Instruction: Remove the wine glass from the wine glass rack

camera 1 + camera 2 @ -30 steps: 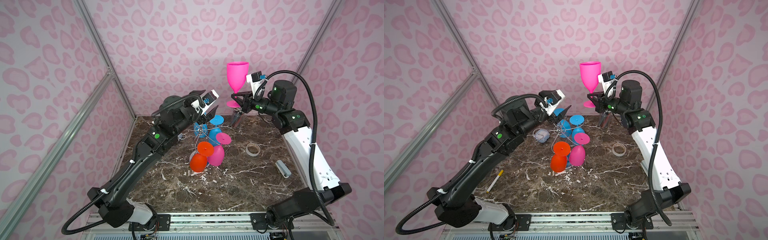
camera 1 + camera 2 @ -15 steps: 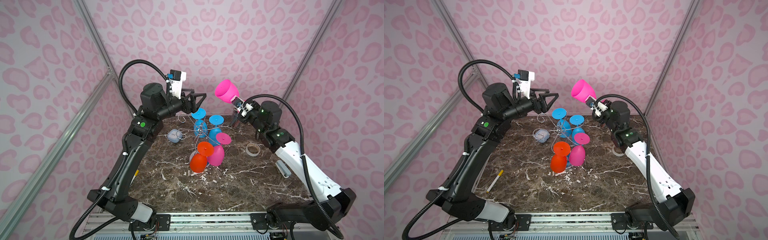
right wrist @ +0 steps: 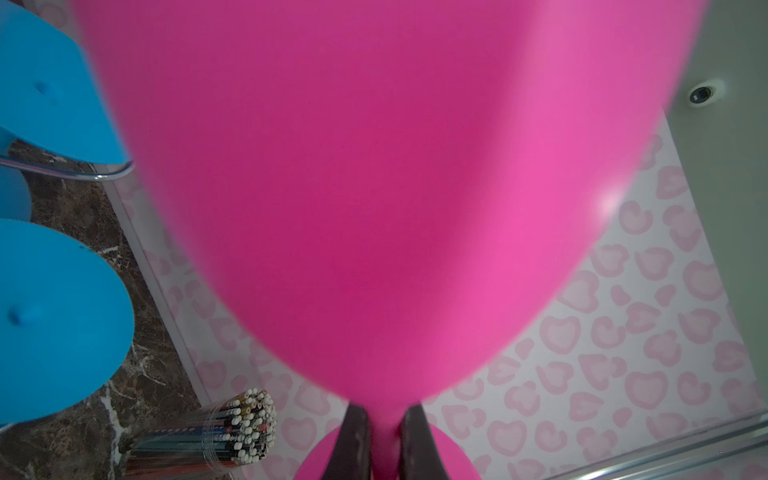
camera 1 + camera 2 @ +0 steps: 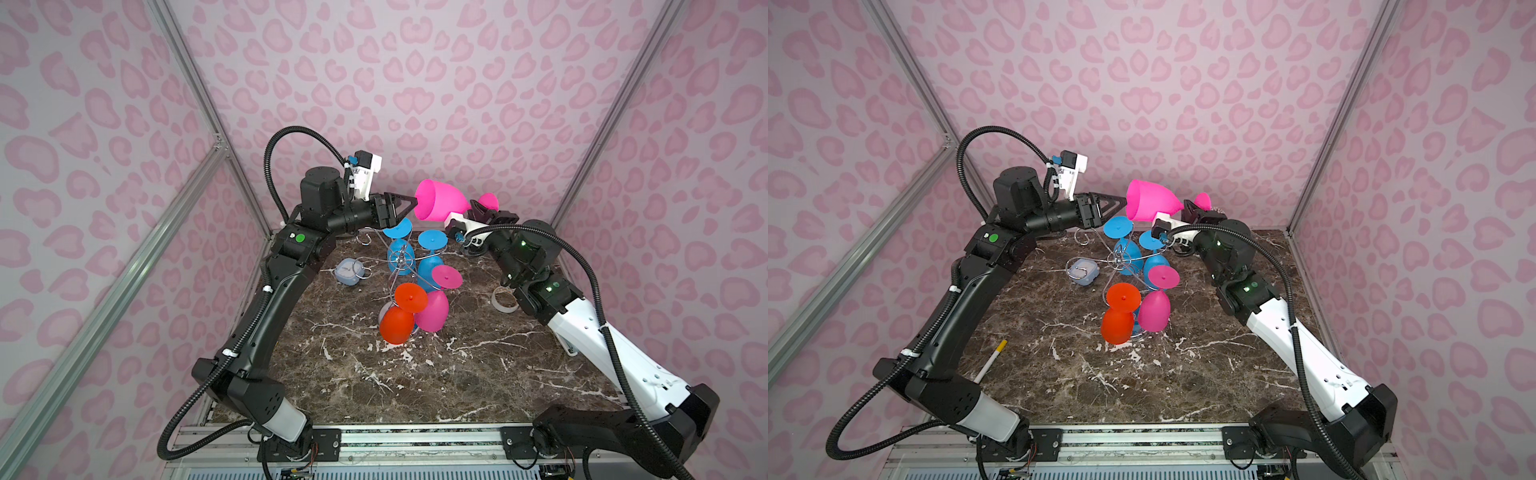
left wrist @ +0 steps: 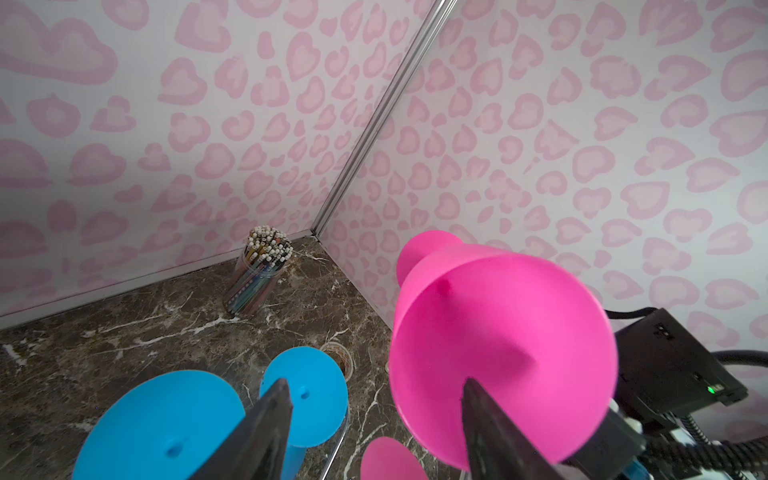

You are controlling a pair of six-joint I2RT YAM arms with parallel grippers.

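Holding: the right gripper (image 3: 384,446) is clamped on the stem of the pink wine glass (image 4: 440,205), between bowl and foot (the right wrist view shows a finger pressed to each side of the stem).
Glass position: off the wine glass rack (image 4: 401,261), in the air above and behind it near the back wall, tipped almost onto its side with the mouth turned toward the left arm.
Left gripper (image 4: 406,210): jaws well apart and gripping nothing. One fingertip (image 5: 473,401) sits at the rim of the glass's mouth; whether it touches cannot be told.
Change in the glass: a second ago it stood upright, high over the right gripper. Half a second ago it leaned. It now lies nearly level and lower.
Change in the left arm: a second ago it was already up above the rack. It has since turned to meet the mouth of the held glass.
Rack load: two blue glasses, an orange-red glass (image 4: 397,324) and a second pink glass (image 4: 432,316) hang bowl-down, in the same places as before.
Table: the marble table (image 4: 436,374) holds the rack, a small pale-blue object (image 4: 348,272) to its left and a tape roll (image 4: 495,297) to its right, both unmoved.
Corner: a cup of pencils (image 5: 255,282) stands there.
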